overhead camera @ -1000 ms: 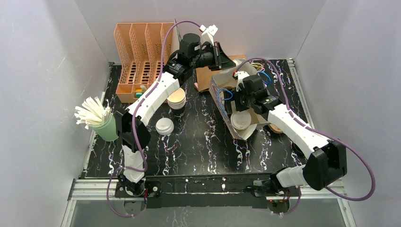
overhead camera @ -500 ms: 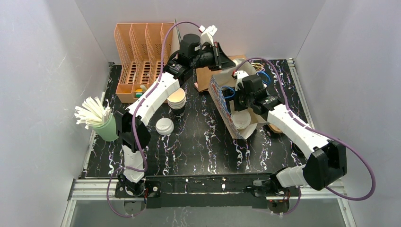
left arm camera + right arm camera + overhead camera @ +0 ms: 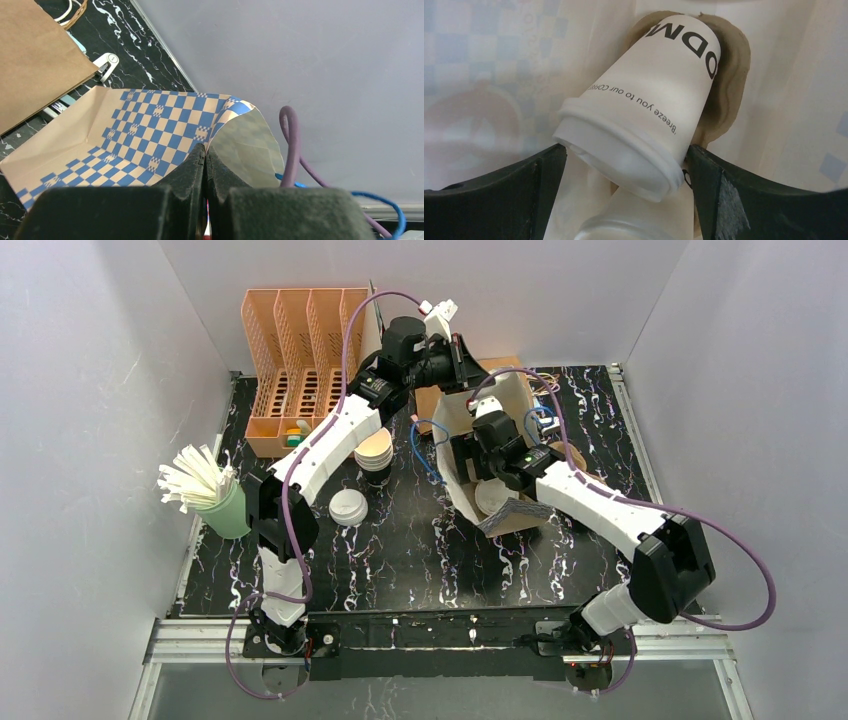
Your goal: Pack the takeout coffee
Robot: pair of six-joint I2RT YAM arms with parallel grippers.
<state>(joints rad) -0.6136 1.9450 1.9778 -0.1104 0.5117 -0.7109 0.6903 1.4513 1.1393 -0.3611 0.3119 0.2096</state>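
A blue-checked paper bag (image 3: 505, 400) stands open at the back middle of the table; it also shows in the left wrist view (image 3: 140, 135). My left gripper (image 3: 205, 152) is shut on the bag's top rim and holds it up, and it also shows in the top view (image 3: 462, 352). My right gripper (image 3: 624, 155) is inside the bag. Its fingers (image 3: 549, 170) are open on both sides of the lid of a tilted white cup (image 3: 659, 90). The cup's base sits in the brown pulp tray (image 3: 729, 85). A second lidded cup (image 3: 634, 220) lies just below. One lid (image 3: 495, 498) shows in the bag's mouth.
An orange rack (image 3: 300, 350) stands at the back left. A green cup of white straws (image 3: 225, 505) is at the left edge. A stack of open cups (image 3: 374, 450) and a loose lid (image 3: 348, 506) lie left of the bag. Flat brown paper (image 3: 35, 55) lies behind it.
The bag has swung to the left. My right arm has moved left and further into it. My left gripper keeps hold of the rim.
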